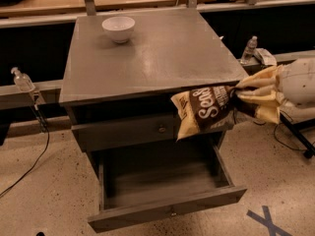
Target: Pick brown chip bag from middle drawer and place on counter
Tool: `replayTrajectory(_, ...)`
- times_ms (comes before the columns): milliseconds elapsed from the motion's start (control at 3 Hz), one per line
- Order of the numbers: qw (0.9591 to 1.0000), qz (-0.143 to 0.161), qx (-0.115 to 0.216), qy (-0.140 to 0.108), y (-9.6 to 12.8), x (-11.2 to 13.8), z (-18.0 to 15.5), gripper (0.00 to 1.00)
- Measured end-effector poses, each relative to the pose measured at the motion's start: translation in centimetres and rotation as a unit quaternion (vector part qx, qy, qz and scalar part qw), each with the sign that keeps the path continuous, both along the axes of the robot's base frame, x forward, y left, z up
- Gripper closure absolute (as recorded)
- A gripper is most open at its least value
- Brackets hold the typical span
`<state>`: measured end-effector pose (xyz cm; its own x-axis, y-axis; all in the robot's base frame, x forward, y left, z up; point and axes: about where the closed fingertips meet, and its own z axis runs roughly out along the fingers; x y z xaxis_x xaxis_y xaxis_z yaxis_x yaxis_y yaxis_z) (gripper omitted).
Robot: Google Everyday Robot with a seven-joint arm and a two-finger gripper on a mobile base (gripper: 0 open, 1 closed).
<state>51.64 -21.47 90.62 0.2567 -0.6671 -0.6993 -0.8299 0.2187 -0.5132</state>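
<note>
The brown chip bag, dark brown with cream ends and white lettering, hangs in the air at the counter's right front corner, level with the counter's front edge and above the open middle drawer. My gripper, with tan fingers, is shut on the bag's right end. The arm comes in from the right edge. The drawer is pulled out and looks empty inside. The counter is the flat grey cabinet top behind and left of the bag.
A white bowl stands at the counter's back left. A shallower knobbed drawer above the open one is shut. Plastic bottles stand on the rail at left and right. Wooden benches run behind.
</note>
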Motion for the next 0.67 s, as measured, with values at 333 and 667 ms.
replayTrajectory(333, 0.9986, 0.031, 0.032, -0.029, 0.4, 1.5, 4.7, 1.0)
replayTrajectory(667, 0.994, 0.06, 0.055, -0.073, 1.6, 5.1, 10.1, 1.0)
